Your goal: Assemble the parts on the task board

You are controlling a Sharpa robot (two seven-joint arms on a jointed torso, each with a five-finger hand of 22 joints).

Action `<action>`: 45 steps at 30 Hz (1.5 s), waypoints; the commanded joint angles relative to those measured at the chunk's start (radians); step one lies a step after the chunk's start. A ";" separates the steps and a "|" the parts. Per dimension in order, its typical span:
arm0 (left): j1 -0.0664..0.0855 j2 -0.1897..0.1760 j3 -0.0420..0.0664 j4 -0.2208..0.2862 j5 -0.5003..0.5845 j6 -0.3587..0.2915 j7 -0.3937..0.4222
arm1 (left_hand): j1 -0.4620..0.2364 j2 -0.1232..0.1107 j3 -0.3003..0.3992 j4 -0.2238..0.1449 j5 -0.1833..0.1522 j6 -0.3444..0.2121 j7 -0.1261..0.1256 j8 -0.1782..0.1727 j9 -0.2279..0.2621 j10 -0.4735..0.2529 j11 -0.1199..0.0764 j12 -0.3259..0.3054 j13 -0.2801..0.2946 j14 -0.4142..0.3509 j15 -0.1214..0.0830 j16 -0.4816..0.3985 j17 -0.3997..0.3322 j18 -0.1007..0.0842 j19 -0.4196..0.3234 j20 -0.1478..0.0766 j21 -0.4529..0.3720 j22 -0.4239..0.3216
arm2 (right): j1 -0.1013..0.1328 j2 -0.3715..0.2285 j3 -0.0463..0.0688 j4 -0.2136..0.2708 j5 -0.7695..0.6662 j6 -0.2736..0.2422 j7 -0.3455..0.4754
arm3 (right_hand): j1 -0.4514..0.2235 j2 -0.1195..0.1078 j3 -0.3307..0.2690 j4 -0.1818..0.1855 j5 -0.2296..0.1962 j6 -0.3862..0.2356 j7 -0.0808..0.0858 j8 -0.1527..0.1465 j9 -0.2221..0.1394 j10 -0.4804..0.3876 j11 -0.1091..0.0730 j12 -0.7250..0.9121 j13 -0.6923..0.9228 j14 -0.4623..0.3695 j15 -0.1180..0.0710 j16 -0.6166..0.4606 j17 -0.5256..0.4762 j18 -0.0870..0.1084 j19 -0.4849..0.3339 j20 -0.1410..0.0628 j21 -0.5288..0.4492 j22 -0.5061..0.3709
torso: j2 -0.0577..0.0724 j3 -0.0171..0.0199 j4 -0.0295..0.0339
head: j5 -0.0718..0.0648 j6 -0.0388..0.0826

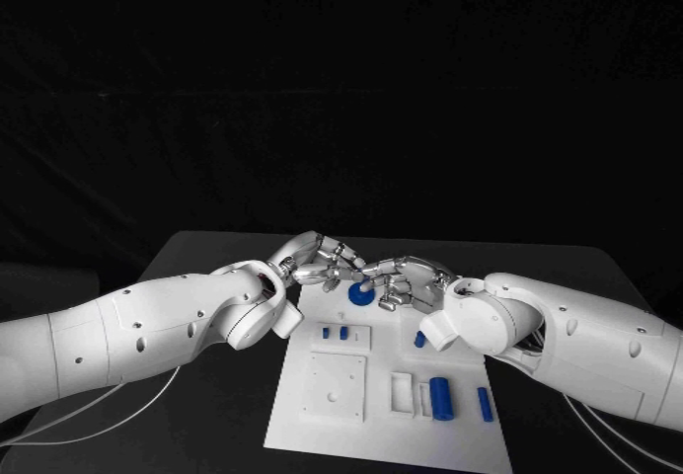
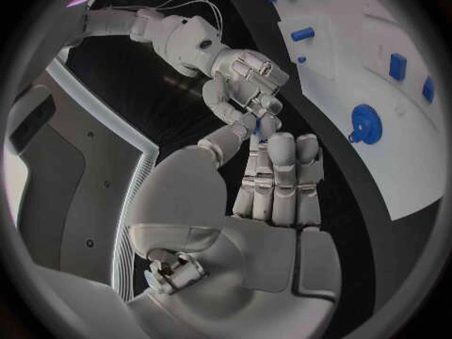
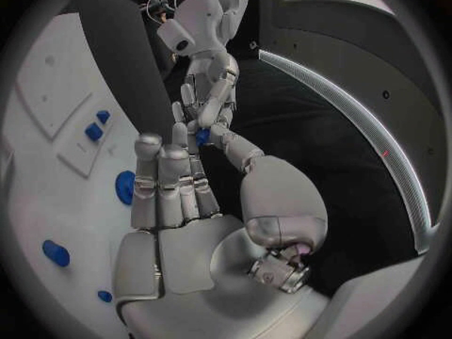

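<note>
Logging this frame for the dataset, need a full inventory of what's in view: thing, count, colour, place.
table: one, black, under everything.
task board: one, white, middle of the table, with raised white blocks and plates on it.
round part: one, blue, far end of the board, just below the two hands.
cylinder part: one, blue, lying near the board's near right end.
slim part: one, blue, at the board's right edge beside the cylinder.
small pegs: two, blue, on a raised white plate left of centre.
small part: one, blue, right of centre, partly behind the right wrist.
tiny piece: one, blue, pinched between fingertips of both hands.
left hand: silver, above the board's far end.
right hand: silver, meeting the left.
</note>
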 commanded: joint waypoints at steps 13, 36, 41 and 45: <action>0.000 0.002 0.001 0.004 -0.001 0.005 -0.008 | 0.007 0.007 0.006 0.001 0.003 0.007 -0.002 0.003 0.001 0.005 -0.001 0.001 -0.001 0.000 -0.009 -0.004 0.002 0.015 0.003 -0.065 0.001 0.002 | 0.000 0.003 0.003 0.002 -0.003 0.004 0.042 | 0.030 0.013 0.050 -0.001 -0.043 0.031 -0.011 0.013 0.010 0.043 -0.040 0.079 0.077 -0.010 -0.024 0.007 -0.002 0.045 0.000 0.002 0.002 0.017 | 0.000 0.0000 0.0002 | -0.002 -0.001; 0.000 0.001 0.001 0.006 0.005 -0.002 -0.012 | 0.008 -0.003 0.002 0.001 -0.001 -0.008 0.004 -0.006 -0.005 -0.001 0.002 -0.006 -0.001 -0.007 -0.007 -0.008 0.002 0.012 -0.001 -0.067 0.000 0.004 | 0.000 0.005 0.006 0.004 -0.004 -0.024 0.067 | 0.052 0.025 0.090 -0.004 -0.052 0.075 -0.036 0.032 0.053 -0.038 -0.066 0.350 0.261 -0.012 -0.047 0.011 -0.003 0.045 -0.007 0.002 0.018 0.017 | 0.000 0.0001 0.0003 | -0.003 -0.003; 0.000 0.001 0.000 0.006 0.014 -0.007 -0.010 | 0.015 -0.014 0.002 0.001 -0.002 -0.033 0.015 -0.020 -0.015 0.001 0.002 -0.008 0.000 -0.009 -0.006 -0.008 0.003 0.010 -0.004 -0.068 0.000 0.006 | 0.000 0.006 0.006 0.003 -0.011 -0.036 0.068 | 0.057 0.028 0.104 -0.004 -0.053 0.082 -0.040 0.036 0.065 -0.047 -0.070 0.386 0.283 -0.011 -0.051 0.012 -0.003 0.045 -0.006 0.002 0.020 0.017 | 0.000 -0.0002 -0.0002 | -0.003 -0.003; 0.000 0.000 0.000 0.006 0.032 -0.020 -0.006 | 0.020 -0.026 0.001 0.000 -0.001 -0.048 0.020 -0.028 -0.021 0.002 0.002 -0.010 0.001 -0.011 -0.006 -0.009 0.004 0.009 -0.005 -0.068 0.000 0.006 | 0.000 0.005 0.006 0.003 -0.023 -0.038 0.064 | 0.058 0.028 0.109 -0.004 -0.053 0.086 -0.042 0.039 0.070 -0.050 -0.072 0.399 0.290 -0.011 -0.053 0.012 -0.003 0.045 -0.006 0.001 0.022 0.017 | 0.000 0.0001 0.0002 | -0.003 -0.003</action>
